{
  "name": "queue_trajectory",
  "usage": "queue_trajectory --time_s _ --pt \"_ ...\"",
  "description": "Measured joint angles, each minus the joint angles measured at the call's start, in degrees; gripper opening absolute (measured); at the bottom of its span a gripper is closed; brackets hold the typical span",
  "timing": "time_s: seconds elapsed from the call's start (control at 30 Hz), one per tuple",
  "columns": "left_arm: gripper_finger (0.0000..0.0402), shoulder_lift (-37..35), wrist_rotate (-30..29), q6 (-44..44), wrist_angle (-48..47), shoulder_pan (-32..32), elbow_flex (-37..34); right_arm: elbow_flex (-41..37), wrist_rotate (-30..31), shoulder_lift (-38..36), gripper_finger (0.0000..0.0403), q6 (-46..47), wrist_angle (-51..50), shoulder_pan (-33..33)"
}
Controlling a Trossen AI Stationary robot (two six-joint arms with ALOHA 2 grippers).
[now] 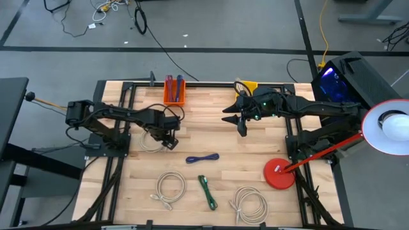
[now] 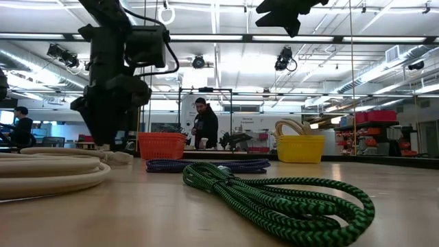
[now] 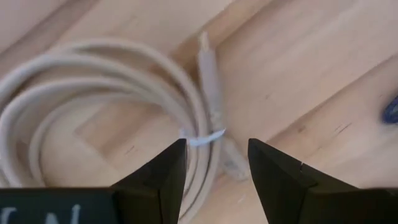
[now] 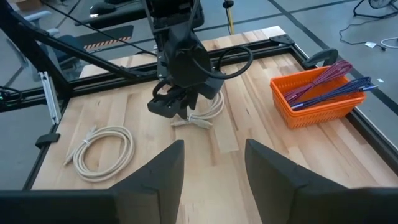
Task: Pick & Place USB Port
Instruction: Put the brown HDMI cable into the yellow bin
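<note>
A white coiled USB cable [image 1: 151,140] lies flat on the wooden table at the left; a thin tie [image 3: 204,138] binds its loops and a plug end [image 3: 209,65] sticks out. My left gripper [image 3: 216,152] points down just above that tied part, open, one finger on either side and clear of the cable; it also shows in the right wrist view [image 4: 177,107]. My right gripper [image 1: 242,124] hangs open high over the table's far middle, with nothing between its fingers [image 4: 212,155].
An orange basket [image 1: 174,91] with red and blue cables and a yellow basket [image 1: 246,85] stand at the far edge. A blue cable [image 1: 202,158], a green cable [image 1: 207,191], two more white coils [image 1: 169,188] [image 1: 249,203] and a red lamp base [image 1: 279,174] lie nearer.
</note>
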Motion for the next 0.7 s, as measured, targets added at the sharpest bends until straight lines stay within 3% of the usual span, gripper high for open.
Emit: queue_trajectory --time_s 0.33,0.7 --pt "0.0177 1.26 -1.28 0.79 -0.30 0.01 0.02 0.00 0.00 0.00 0.0168 0.22 0.00 0.00" --pt "0.0196 9.83 2.51 1.38 3.74 0.11 0.22 0.00 -0.02 0.02 0.0168 0.20 -0.02 0.00"
